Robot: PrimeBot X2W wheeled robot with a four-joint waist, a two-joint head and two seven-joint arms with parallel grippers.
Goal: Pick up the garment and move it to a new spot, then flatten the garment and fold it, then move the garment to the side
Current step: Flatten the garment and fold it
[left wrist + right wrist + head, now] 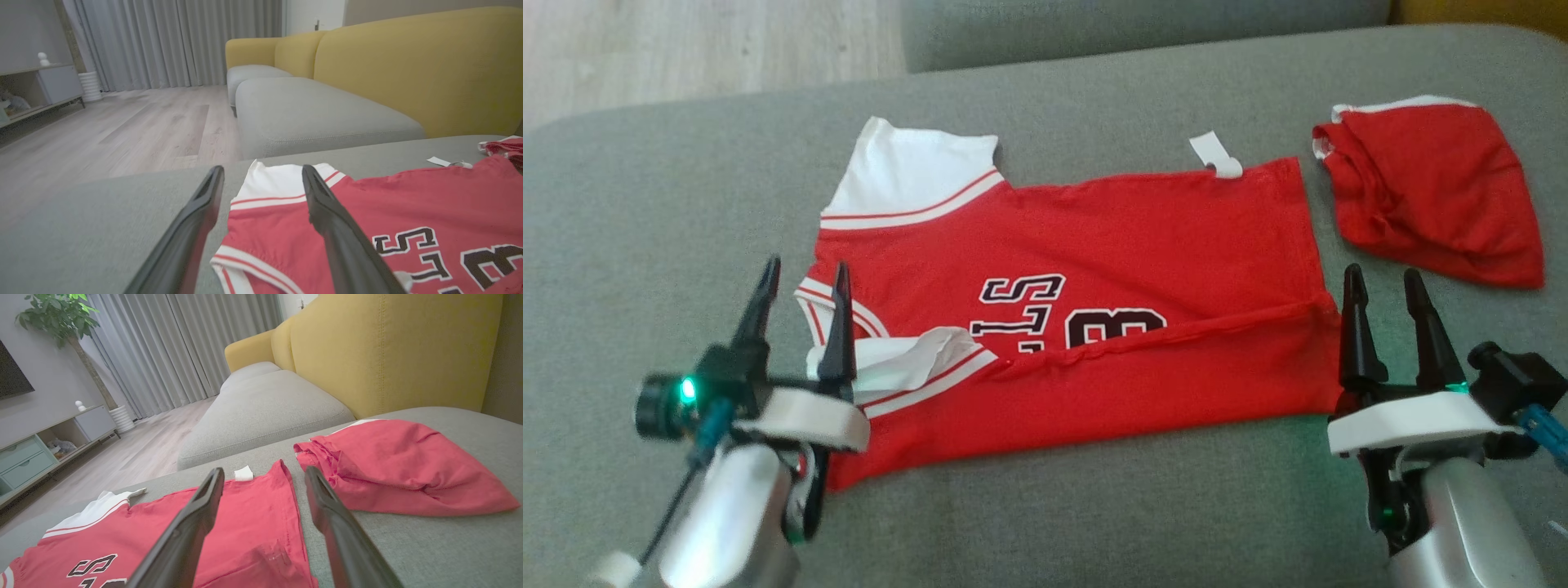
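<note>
Here the red-and-white short-sleeved jersey (1111, 237) lies flat mid-way along the grey sofa seat (645, 204), its near side folded over. Both forearms reach forward with their fingers spread and empty. The left tool (805, 268) is over the near sleeve, and the right tool (1382, 273) is at the hem corner, near a crumpled red cloth bundle (1429, 196).

A home living room: yellow sofa (388, 355), grey curtains (175, 41), low cabinet (24, 457).

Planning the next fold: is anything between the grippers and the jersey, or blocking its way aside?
Nothing visible between either gripper and the jersey: the left gripper is open at its sleeve end, the right gripper open at its hem. On the right side a bundled red garment occupies the cushion, apart from the jersey.
</note>
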